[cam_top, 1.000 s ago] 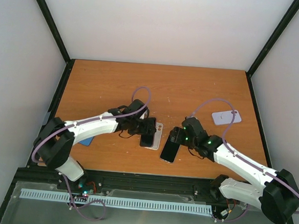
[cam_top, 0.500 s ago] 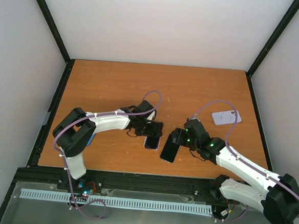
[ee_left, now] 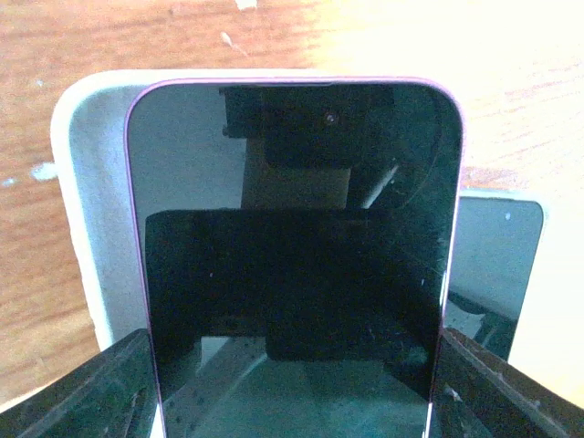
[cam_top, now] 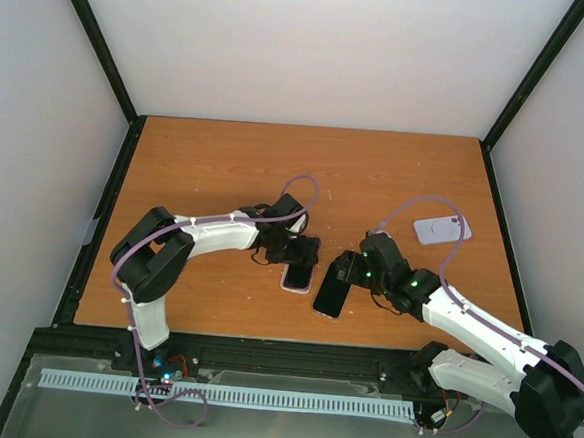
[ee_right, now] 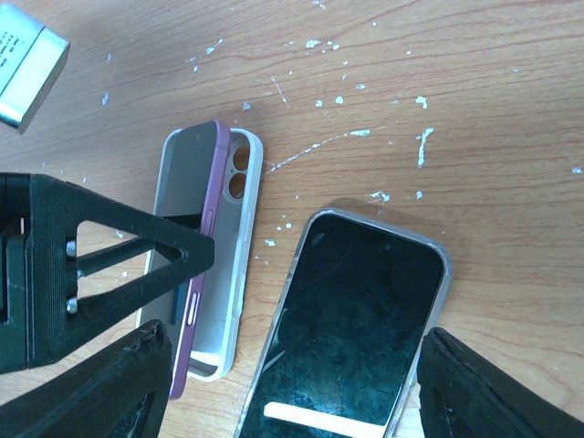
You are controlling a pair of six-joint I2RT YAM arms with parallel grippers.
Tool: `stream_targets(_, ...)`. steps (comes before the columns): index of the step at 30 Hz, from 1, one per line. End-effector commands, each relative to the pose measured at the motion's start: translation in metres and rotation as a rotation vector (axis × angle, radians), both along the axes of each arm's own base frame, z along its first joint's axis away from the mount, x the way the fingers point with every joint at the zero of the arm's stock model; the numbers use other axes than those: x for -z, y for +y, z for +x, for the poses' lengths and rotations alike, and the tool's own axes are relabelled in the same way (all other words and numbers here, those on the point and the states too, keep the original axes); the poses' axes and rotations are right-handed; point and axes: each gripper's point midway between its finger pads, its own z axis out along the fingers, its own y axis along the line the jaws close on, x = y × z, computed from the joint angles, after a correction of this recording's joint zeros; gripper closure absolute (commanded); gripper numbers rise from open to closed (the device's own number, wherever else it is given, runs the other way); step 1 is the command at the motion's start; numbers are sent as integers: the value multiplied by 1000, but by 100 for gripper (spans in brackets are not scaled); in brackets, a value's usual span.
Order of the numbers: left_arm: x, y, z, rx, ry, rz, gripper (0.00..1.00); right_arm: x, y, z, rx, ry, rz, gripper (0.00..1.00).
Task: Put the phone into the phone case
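Phone (ee_left: 292, 246) with a purple rim and a dark screen facing up. Sits pinched by its two long sides between the jaws of the left gripper (ee_left: 292, 342). Rests over the white case (ee_left: 91, 182) but not pushed all the way in. Looks tilted from the right wrist view, with one purple side and its buttons showing. Leaves part of the inside of the case bare beside it, with two round camera holes showing.

Case flat on the tabletop (cam_top: 226, 164), close to the middle of the near edge.

Right gripper (ee_right: 294, 336) just to the right, jaws spread wide and holding nothing. Hangs low over a second phone (ee_right: 356, 319), black, in a clear cover, flat on the wood just beside the case but not touching it.

White flat thing (cam_top: 442, 228) well apart, close to the right edge of the tabletop.
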Motion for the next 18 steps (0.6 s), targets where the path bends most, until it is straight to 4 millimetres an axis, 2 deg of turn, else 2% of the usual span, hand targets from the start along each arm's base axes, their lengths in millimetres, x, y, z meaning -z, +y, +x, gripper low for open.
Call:
stream_targets(1, -9, -2, 24, -16, -53, 3, 34, -6, -2, 5, 25, -17, -1, 28)
stream_targets(4, -10, 3, 28, -38, -56, -6, 34, -7, -2, 6, 23, -17, -3, 28)
stream_targets(11, -6, 4, 25, -35, -36, 0, 33, -7, -2, 6, 24, -20, -3, 28)
stream_targets(18, -19, 9, 16, -44, -17, -10, 12, -7, 1, 7, 16, -21, 3, 27)
